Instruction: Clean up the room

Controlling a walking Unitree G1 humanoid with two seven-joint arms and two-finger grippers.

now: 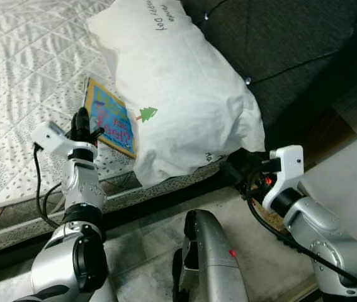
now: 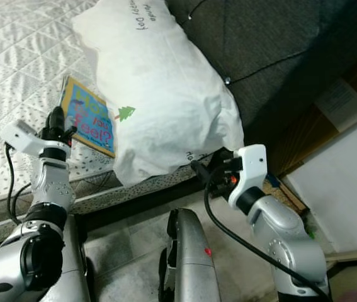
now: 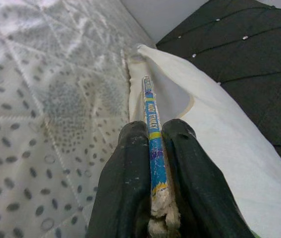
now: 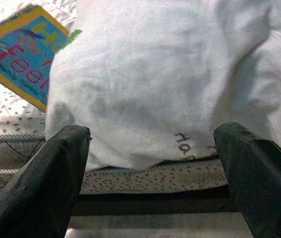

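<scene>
While the pillow [image 1: 178,94] lies beside the book [image 1: 112,121], left gripper [image 3: 152,148] pinches it, right gripper [image 4: 152,163] spread.

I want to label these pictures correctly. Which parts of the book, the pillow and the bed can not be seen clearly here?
- Book: it lies beside the white pillow in both eye views; the title can be read in full.
- In the left wrist view the left gripper covers the book's near edge.
- Pillow print: cut off by a fold, right wrist view.
- Bed: cropped by picture edges.
</scene>
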